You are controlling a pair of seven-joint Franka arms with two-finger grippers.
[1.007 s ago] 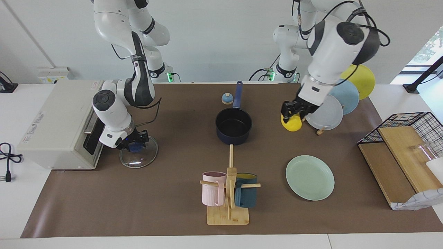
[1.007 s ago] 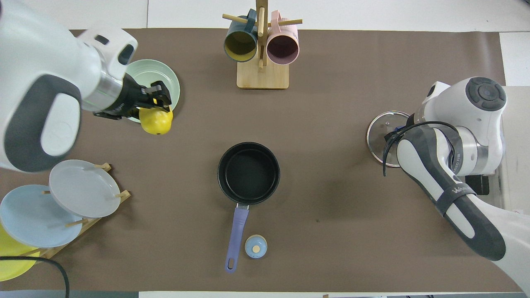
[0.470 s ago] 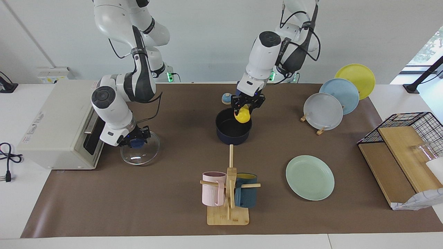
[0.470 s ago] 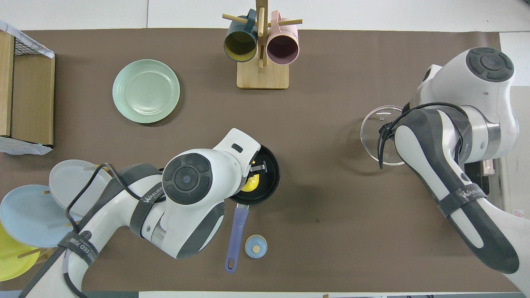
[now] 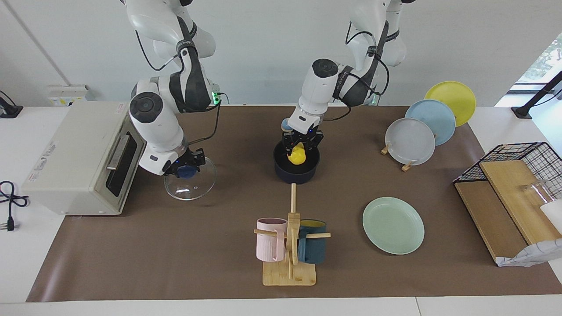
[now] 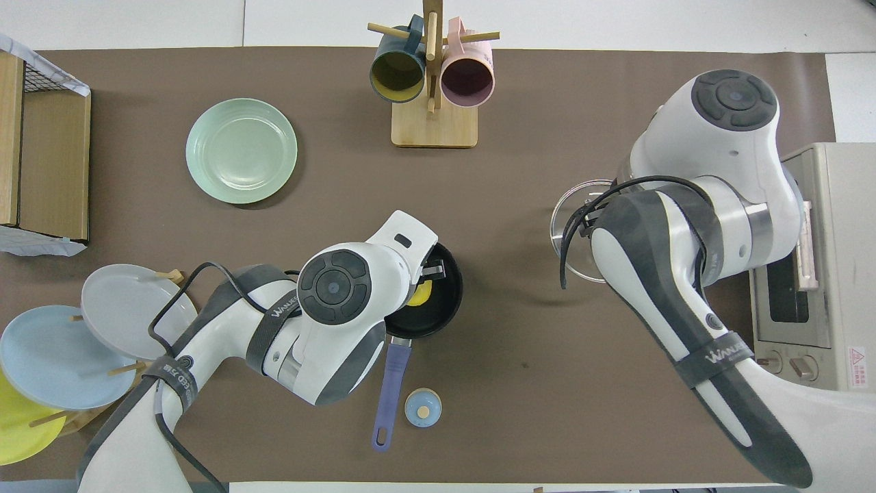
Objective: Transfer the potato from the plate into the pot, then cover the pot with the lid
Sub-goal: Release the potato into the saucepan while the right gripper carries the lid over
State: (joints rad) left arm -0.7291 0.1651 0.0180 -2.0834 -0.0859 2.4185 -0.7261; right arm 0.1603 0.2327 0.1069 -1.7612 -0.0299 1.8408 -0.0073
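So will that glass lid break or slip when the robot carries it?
Probably fragile: the lid looks like clear glass, so a drop could crack it. The right gripper grips only its blue knob, so it might tilt or swing. Its flat round shape shouldn't roll once laid down.

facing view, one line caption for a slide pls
Left claw lowers the potato into the pot; right claw carries the lid.
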